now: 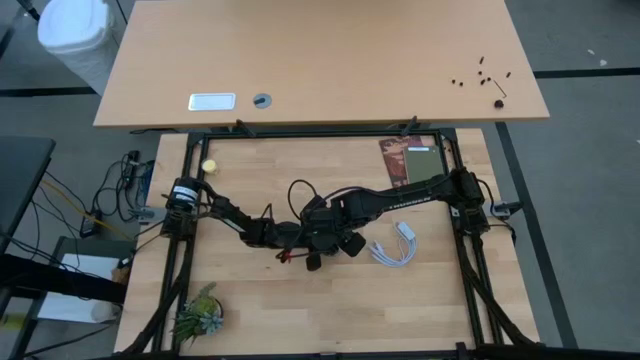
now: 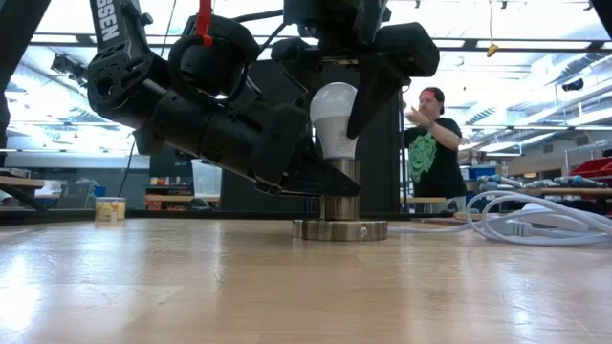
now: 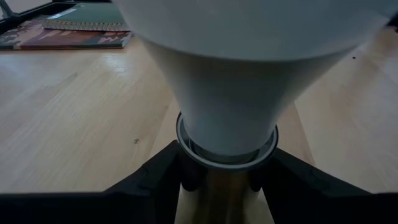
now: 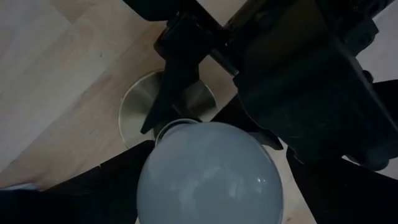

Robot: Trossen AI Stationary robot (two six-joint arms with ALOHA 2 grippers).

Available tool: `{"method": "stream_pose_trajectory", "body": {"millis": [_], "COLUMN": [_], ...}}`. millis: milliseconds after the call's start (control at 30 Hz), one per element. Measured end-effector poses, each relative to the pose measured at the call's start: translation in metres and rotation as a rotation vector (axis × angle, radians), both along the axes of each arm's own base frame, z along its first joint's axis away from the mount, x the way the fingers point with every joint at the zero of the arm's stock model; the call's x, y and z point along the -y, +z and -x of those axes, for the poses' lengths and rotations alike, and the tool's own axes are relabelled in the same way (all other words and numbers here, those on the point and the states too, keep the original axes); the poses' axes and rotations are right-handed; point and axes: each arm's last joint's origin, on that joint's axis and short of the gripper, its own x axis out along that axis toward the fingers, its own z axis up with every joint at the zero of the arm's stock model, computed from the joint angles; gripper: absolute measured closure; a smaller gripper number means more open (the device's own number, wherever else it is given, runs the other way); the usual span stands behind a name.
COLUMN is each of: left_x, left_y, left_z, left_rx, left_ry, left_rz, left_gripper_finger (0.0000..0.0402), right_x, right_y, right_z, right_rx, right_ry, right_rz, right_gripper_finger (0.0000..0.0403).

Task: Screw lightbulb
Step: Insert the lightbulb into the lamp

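Observation:
The white lightbulb [image 2: 332, 117] stands upright with its narrow base in the metal socket [image 2: 339, 196], whose round flat base [image 2: 340, 229] rests on the wooden table [image 1: 400, 310] near its middle. My left gripper [image 2: 325, 182] reaches in level from the table's left and is shut on the socket's stem under the bulb. My right gripper [image 2: 356, 91] comes down from above and is open around the bulb's dome, which fills the right wrist view [image 4: 209, 177]. My left gripper pinches the socket's metal stem [image 3: 219, 199] between its two fingers [image 3: 155, 180], just below the collar under the bulb. The fingers come level from the table's left. The socket stands upright with its base on the table. My right gripper has the bulb's rounded dome [image 4: 161, 162] between its two open fingers [image 4: 109, 180], one on either side. The fingers point down from above. The bulb stands upright in the socket.
A white cable [image 1: 398, 246] lies coiled right of the socket. A yellow jar stands at the far left, a small plant [image 1: 198, 316] at the near left, books [image 1: 412, 160] at the far right. A person [image 2: 432, 143] stands in the room behind.

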Motion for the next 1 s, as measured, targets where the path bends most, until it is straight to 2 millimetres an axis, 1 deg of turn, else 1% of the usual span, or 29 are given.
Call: {"method": "stream_pose_trajectory", "body": {"millis": [133,333,433,633,767,867,1000], "left_x": [-0.0005,-0.0014,-0.0018,-0.0022,-0.0022,-0.0022,-0.0019], "left_y": [0.0,-0.0003,-0.0003,-0.0004,-0.0004,-0.0004,-0.0005], "left_z": [0.0,0.0,0.0002,0.0002,0.0003,0.0003,0.0004], "left_rx": [0.001,-0.002,-0.001,-0.002,-0.002,-0.002,-0.002], "left_ry": [0.005,0.016,0.036,0.049,0.048,0.048,0.046], "left_rz": [0.001,0.003,-0.001,-0.005,-0.005,-0.005,-0.005], "left_gripper_finger": [0.0208,0.0208,0.0208,0.0208,0.0208,0.0208,0.0208], "right_x": [0.0028,0.005,0.0047,0.0076,0.0078,0.0076,0.0082], "right_y": [0.0002,0.0,-0.0002,-0.0003,0.0001,-0.0001,-0.0054], "right_z": [-0.0008,-0.0009,-0.0001,-0.0006,-0.0018,-0.0014,-0.0002], "right_rx": [0.012,0.013,0.009,0.027,0.043,0.04,0.027], "right_ry": [-0.064,-0.114,-0.185,-0.384,-0.434,-0.443,-0.414], "right_rz": [0.006,-0.016,-0.044,-0.104,-0.122,-0.124,-0.105], "right_gripper_finger": [0.003,0.003,0.003,0.003,0.0032,0.0045,0.0078]}}
